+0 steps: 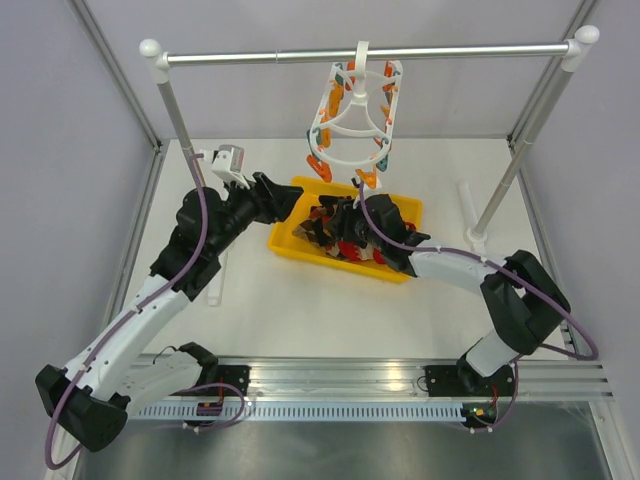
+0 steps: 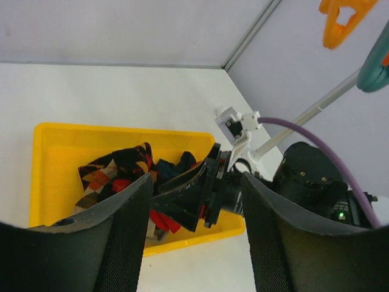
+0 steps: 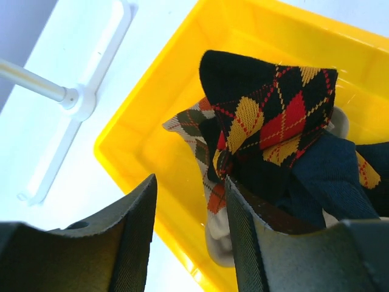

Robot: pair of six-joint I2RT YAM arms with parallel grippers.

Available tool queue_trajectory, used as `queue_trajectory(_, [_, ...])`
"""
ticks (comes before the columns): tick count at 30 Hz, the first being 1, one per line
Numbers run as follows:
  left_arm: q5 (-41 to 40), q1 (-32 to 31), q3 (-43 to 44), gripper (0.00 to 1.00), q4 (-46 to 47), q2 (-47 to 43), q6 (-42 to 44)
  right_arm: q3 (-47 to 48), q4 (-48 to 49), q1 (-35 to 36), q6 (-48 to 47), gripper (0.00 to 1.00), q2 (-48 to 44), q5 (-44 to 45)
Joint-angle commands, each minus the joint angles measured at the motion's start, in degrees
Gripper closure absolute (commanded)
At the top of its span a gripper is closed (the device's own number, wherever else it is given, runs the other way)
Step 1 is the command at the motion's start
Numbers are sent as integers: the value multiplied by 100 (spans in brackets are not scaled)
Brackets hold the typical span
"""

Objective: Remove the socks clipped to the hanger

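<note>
The white oval hanger (image 1: pixel 355 115) with orange and teal pegs hangs by its hook from the silver rail; I see no socks on it. Several argyle, red and navy socks (image 1: pixel 345 242) lie piled in a yellow bin (image 1: pixel 283 238) below. My right gripper (image 1: pixel 335 222) is open, just above the bin, over the pile. In the right wrist view (image 3: pixel 188 243) a black argyle sock (image 3: pixel 273 115) and a beige argyle sock (image 3: pixel 209 176) lie beside its right finger. My left gripper (image 1: pixel 292 200) is open and empty by the bin's left corner, facing the socks (image 2: pixel 115 173) in the left wrist view (image 2: pixel 197 243).
The rail (image 1: pixel 370 52) rests on two posts, one left (image 1: pixel 180 120) and one right (image 1: pixel 510 170), each with a white foot (image 3: pixel 79 103) on the white table. An orange peg (image 2: pixel 343 18) and a teal peg (image 2: pixel 375 70) hang above the left gripper. Grey walls enclose the table.
</note>
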Motion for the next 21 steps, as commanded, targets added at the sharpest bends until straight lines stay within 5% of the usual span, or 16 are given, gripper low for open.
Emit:
queue_trajectory(1, [400,18,90,36,-600,-199,-25,-133,-29,11,28,46,-551,30])
queue_trajectory(9, [778,18,292,36,-1778,-595,494,-731,-414,2,37,40,-1685,442])
queue_trajectory(21, [603,18,-349,35,-2174,-1272,907,-1602,-1450,-7,81,27,-3706,812])
